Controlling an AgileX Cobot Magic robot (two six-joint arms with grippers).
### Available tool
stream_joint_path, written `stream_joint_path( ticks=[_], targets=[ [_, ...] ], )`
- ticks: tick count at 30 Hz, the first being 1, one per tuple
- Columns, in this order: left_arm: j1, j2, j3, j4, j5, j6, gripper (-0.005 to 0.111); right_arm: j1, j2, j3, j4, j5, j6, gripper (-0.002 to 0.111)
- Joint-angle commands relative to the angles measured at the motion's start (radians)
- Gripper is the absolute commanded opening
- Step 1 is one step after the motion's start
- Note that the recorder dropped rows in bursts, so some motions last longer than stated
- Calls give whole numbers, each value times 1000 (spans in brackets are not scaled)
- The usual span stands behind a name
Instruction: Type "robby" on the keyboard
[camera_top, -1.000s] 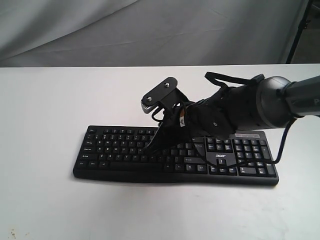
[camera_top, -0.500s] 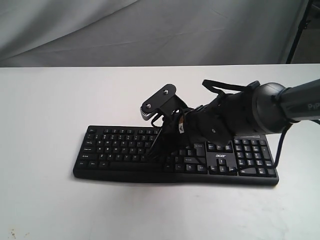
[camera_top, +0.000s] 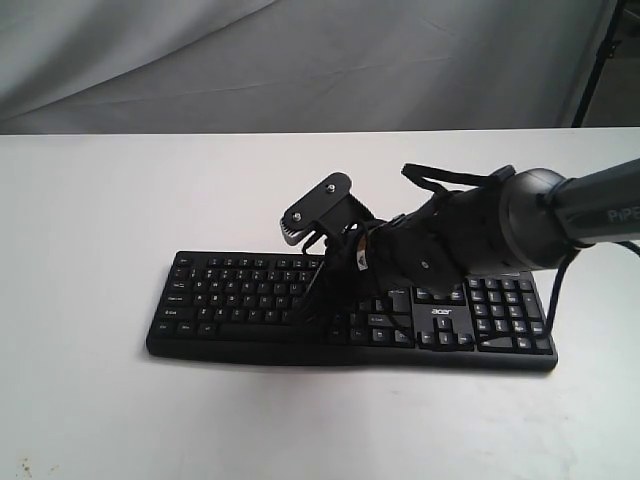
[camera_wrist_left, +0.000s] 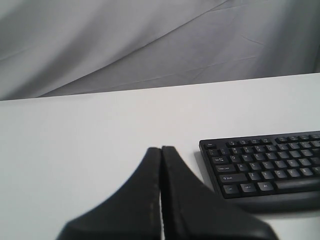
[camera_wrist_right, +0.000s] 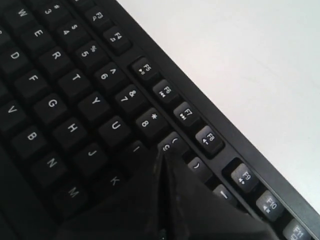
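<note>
The black keyboard (camera_top: 235, 298) lies flat on the white table, its number pad and "acer" logo to the right. My right gripper (camera_top: 305, 308) reaches in from the right and is shut. Its joined tips point down at the middle letter keys. In the right wrist view the right gripper (camera_wrist_right: 162, 151) has its tips just below the 9 key, beside I and above K, on the keyboard (camera_wrist_right: 60, 100). Whether a key is pressed I cannot tell. My left gripper (camera_wrist_left: 161, 149) is shut on nothing, over bare table beside the left end of the keyboard (camera_wrist_left: 265, 165).
A white table (camera_top: 90, 220) carries the keyboard, with a grey cloth backdrop (camera_top: 300, 60) behind it. The right arm's bulky dark body (camera_top: 470, 235) and its cables hang over the keyboard's right half. A dark stand leg (camera_top: 600, 60) shows at the far right.
The right gripper's tips shifted slightly to the right along the keys and the arm sank a little lower. Over the last half second it hardly moved.
</note>
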Motion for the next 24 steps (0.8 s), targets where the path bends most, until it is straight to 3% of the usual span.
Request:
stream_joint_path(
  ticks=[1,16,24],
  targets=[
    [-6,-3,4,5,-7,-3,0,2,22,4,2,-12,-10,0],
    [-6,-3,4,5,-7,-3,0,5,-30,4,2,11,-19,0],
    [-6,-3,4,5,-7,-3,0,98,-62,-29,10,71,-28,0]
  ],
)
